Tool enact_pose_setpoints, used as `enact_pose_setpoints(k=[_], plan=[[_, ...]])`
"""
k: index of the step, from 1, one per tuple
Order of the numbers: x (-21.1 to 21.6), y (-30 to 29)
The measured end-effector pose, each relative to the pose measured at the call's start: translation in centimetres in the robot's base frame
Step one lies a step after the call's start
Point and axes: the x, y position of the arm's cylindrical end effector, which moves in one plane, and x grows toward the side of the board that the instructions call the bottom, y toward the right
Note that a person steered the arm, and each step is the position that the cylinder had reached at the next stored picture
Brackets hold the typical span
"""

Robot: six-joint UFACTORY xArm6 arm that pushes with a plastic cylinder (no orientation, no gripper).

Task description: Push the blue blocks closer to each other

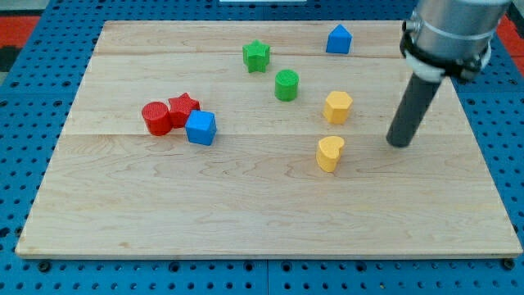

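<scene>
A blue cube sits left of the board's middle, touching a red star. A second blue block, house-shaped, stands near the view's top, right of centre. My tip rests on the board at the right, far right of the blue cube and well below the house-shaped blue block. It touches no block; the nearest are the two yellow ones to its left.
A red cylinder sits left of the red star. A green star and a green cylinder lie between the blue blocks. A yellow hexagon and a yellow heart stand left of my tip. The wooden board sits on a blue pegboard.
</scene>
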Motion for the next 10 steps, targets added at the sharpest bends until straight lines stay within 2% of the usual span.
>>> enact_pose_setpoints(k=[2, 4, 5, 6, 9, 10], plan=[[-11.5, 0.0], [-17.7, 1.9], [-17.9, 0.6], [-20.0, 0.2], [-20.2, -15.0], [-20.1, -16.9]])
